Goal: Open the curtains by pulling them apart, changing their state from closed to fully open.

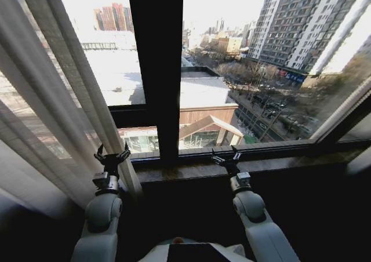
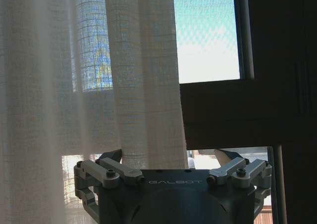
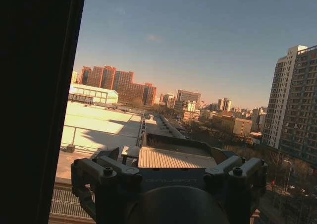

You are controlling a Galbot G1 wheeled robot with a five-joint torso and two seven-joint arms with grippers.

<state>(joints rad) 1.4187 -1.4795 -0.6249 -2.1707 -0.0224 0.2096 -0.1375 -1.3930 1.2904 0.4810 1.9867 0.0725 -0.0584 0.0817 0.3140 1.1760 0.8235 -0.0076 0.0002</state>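
The curtains (image 1: pixel 40 94) are sheer white pleated fabric hanging over the left part of the window, their inner edge slanting down to the sill. My left gripper (image 1: pixel 112 156) is open right at that lower edge. In the left wrist view the edge pleats of the curtains (image 2: pixel 143 95) hang between or just beyond the spread fingers of the left gripper (image 2: pixel 168 157); I cannot tell whether they touch. My right gripper (image 1: pixel 226 156) is open near the sill, right of the dark centre bar, with nothing between its fingers; the right wrist view shows this right gripper (image 3: pixel 168 154) facing bare glass.
A broad dark window bar (image 1: pixel 155 71) stands between the two arms. A dark sill (image 1: pixel 278 163) runs along the bottom of the glass. A pale slanted strip (image 1: pixel 342 114) crosses the far right; whether it is fabric or frame is unclear. City buildings lie outside.
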